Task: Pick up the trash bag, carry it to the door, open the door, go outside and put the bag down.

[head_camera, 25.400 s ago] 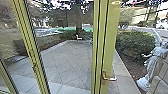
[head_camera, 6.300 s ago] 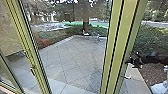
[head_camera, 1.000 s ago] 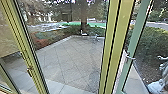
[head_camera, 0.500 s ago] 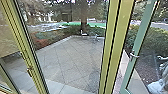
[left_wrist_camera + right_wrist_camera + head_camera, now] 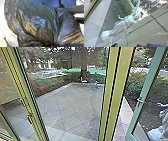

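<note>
While the glass door (image 5: pixel 145 89) stands open, paving shows through the gap between its pale green frame and the yellow-green post (image 5: pixel 120 84). The handle (image 5: pixel 140 101) is on the door's edge nearer the post. The trash bag (image 5: pixel 36 23), dark, shiny and creased, is close before the left wrist camera. The right gripper is open; whether the left gripper is apart, together or clamped cannot be determined. Outside, a pale statue (image 5: pixel 120 24) occupies the planting bed (image 5: pixel 109 20).

Glossy, crinkled plastic of the trash bag (image 5: pixel 36 23); pale, matt, seemingly stone statue (image 5: pixel 120 25).
</note>
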